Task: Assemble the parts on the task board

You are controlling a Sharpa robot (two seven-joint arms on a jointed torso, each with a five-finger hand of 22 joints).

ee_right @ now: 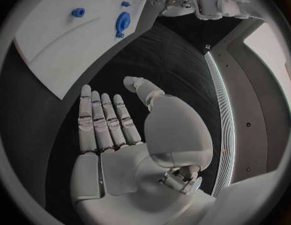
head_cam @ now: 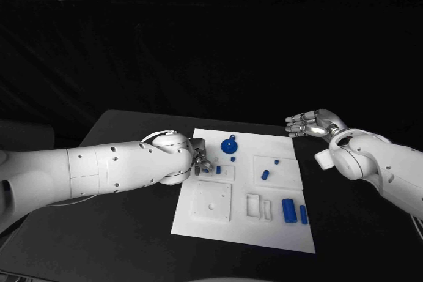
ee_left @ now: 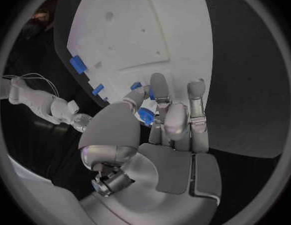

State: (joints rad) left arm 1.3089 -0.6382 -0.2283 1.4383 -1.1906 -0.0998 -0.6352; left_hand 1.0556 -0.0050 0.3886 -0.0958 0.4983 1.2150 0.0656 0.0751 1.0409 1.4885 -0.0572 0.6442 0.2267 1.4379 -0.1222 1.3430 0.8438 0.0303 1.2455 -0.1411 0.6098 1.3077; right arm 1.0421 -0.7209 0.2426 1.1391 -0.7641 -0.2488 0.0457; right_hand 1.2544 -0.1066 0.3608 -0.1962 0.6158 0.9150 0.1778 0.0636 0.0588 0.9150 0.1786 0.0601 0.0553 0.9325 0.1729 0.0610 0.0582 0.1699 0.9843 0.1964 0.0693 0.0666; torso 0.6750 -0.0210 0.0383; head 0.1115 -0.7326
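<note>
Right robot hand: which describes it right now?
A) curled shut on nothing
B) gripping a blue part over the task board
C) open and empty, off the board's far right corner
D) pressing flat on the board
C: the right robot hand shows straight, spread fingers holding nothing, and hovers beside the task board, not over it.

Dim, dark surroundings; bright white task board (head_cam: 242,233); strong fisheye bending in both wrist views.
</note>
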